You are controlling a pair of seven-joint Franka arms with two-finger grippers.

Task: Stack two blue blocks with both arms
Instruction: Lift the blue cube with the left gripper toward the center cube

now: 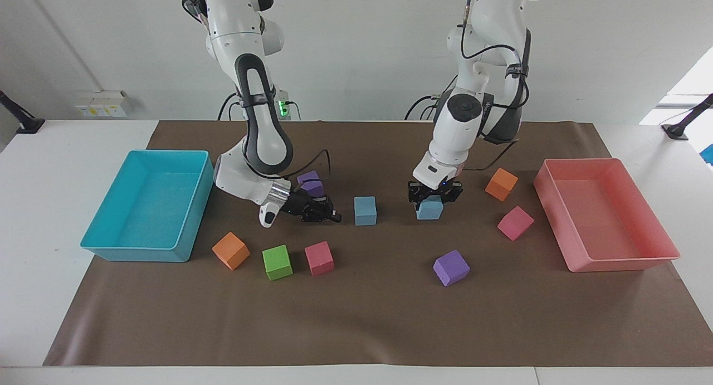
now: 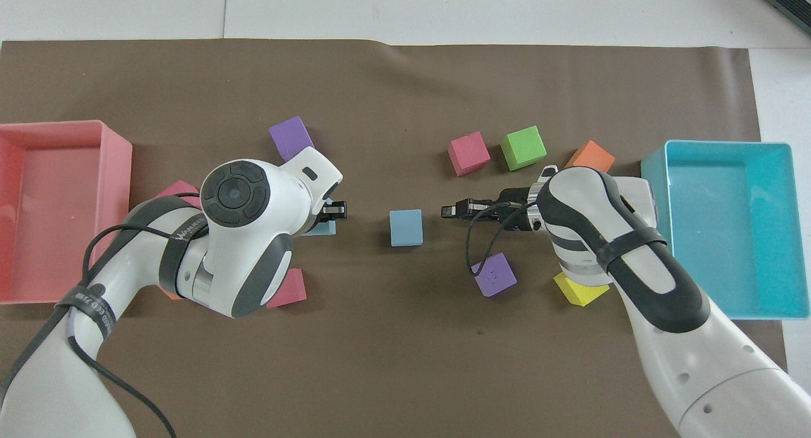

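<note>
Blue blocks, two of them. Going left to right in the facing view: right gripper (image 1: 322, 213) sits low over the mat, empty, fingertips pressed together, pointing at the free blue block (image 1: 365, 210), which lies just beside it at its 3 o'clock. That block rests flat mid-mat, square to the table; it's a cube, so no long axis to speak of. Next, at the free block's 3 o'clock, the held blue block (image 1: 429, 209) hangs pinched in the left gripper (image 1: 431, 198), about a block's height off the mat, roughly level. Key relation for you: the carried cube is beside the target, not above it, so it looks like it needs to travel toward 9 o'clock to sit over the free one. Right arm is nearer the target, likely there to steady it.
</note>
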